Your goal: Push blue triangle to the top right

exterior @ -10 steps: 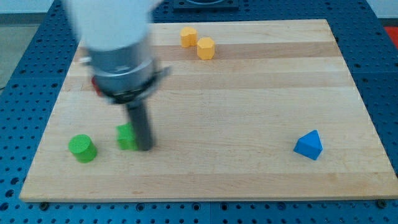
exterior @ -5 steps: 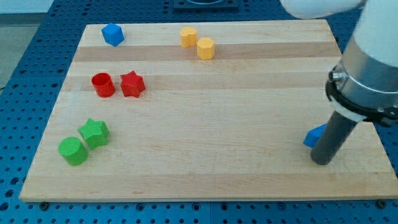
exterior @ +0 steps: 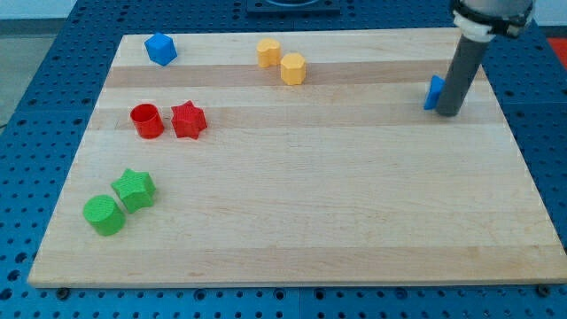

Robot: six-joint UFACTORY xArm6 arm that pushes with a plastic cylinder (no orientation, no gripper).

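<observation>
The blue triangle (exterior: pixel 433 92) lies near the board's right edge in the upper part of the view, mostly hidden behind my rod. My tip (exterior: pixel 449 112) rests on the board just to the right of and slightly below the triangle, touching it or very close to it.
A blue block (exterior: pixel 160 49) sits at the top left. Two yellow blocks (exterior: pixel 268 52) (exterior: pixel 293 68) sit at the top middle. A red cylinder (exterior: pixel 146 120) and red star (exterior: pixel 188 120) lie at the left. A green star (exterior: pixel 135 188) and green cylinder (exterior: pixel 104 214) lie at the bottom left.
My tip has moved from the bottom left across to the right, then up the view. The blue triangle has gone with it from the lower right to the upper right.
</observation>
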